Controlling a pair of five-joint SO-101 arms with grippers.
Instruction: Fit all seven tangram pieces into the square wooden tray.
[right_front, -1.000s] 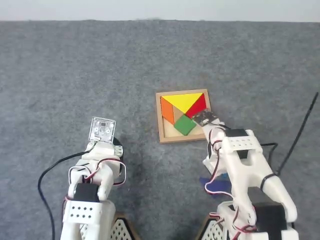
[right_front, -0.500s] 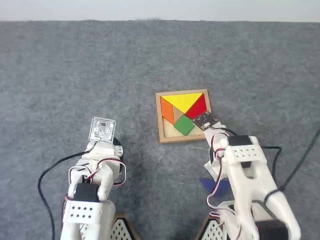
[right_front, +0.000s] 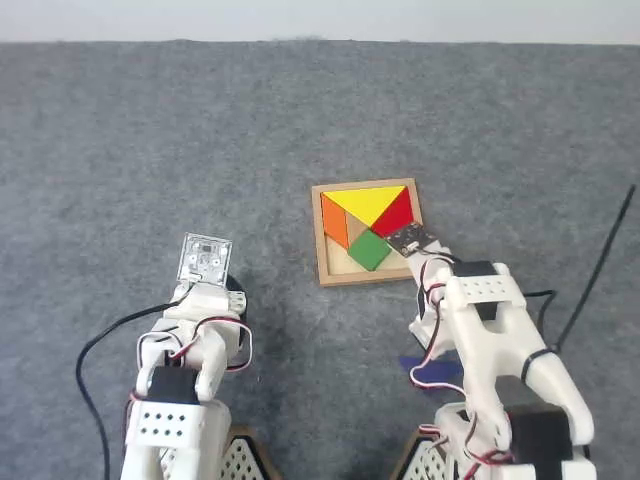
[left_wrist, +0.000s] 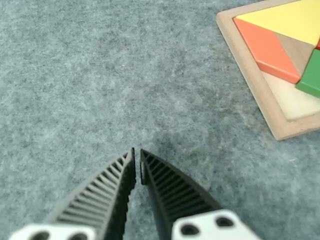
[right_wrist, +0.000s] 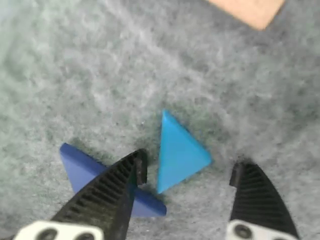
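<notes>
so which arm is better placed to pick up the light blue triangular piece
Right: the right gripper, open, sits around the light blue triangular piece; the left gripper is shut over bare grey felt.

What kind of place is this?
Probably a robot practice table, maybe in a lab: a left arm and a right arm sit at a grey felt mat with a wooden tangram tray on it.

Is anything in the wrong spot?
Yes. A light blue triangle and a dark blue piece lie loose on the grey mat, outside the tray, which has a bare patch showing.
</notes>
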